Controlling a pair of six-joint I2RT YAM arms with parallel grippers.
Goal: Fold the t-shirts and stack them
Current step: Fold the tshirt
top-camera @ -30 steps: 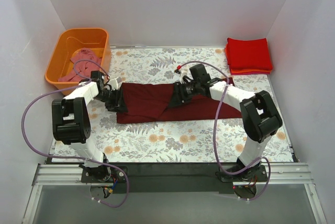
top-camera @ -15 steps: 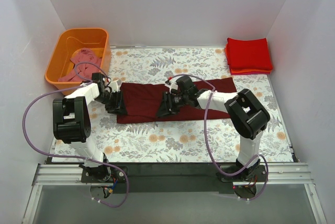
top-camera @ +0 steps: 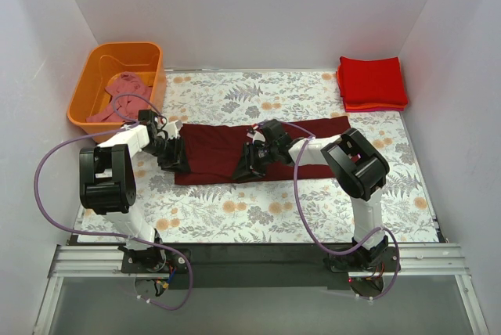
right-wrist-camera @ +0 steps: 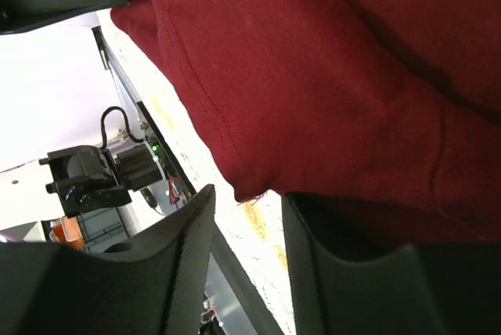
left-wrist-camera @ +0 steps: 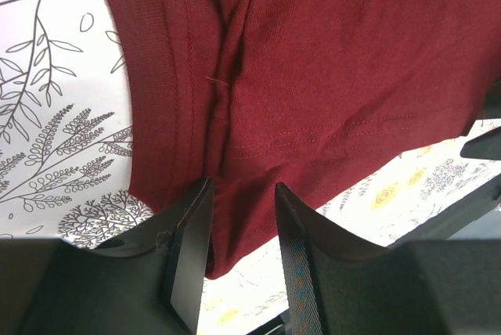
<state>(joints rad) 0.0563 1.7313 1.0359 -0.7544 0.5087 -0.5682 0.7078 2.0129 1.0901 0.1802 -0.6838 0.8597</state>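
A dark maroon t-shirt (top-camera: 215,151) lies stretched out as a long band across the middle of the flowered table. My left gripper (top-camera: 174,155) is at its left end; in the left wrist view (left-wrist-camera: 243,194) the jaws stand apart with the shirt's (left-wrist-camera: 313,77) lower hem corner between them. My right gripper (top-camera: 244,164) is low at the band's near edge, left of the middle; in the right wrist view (right-wrist-camera: 246,198) the jaws stand apart just below a shirt corner (right-wrist-camera: 313,100). A stack of folded red t-shirts (top-camera: 372,82) lies at the back right. A pink t-shirt (top-camera: 121,88) lies in the tub.
An orange plastic tub (top-camera: 82,96) stands at the back left, close to my left arm. White walls close in the table on three sides. The flowered tablecloth (top-camera: 258,210) shows in front of the shirt.
My right gripper has moved left and nearer along the maroon shirt, from about its middle to its near edge. The left gripper has hardly moved.
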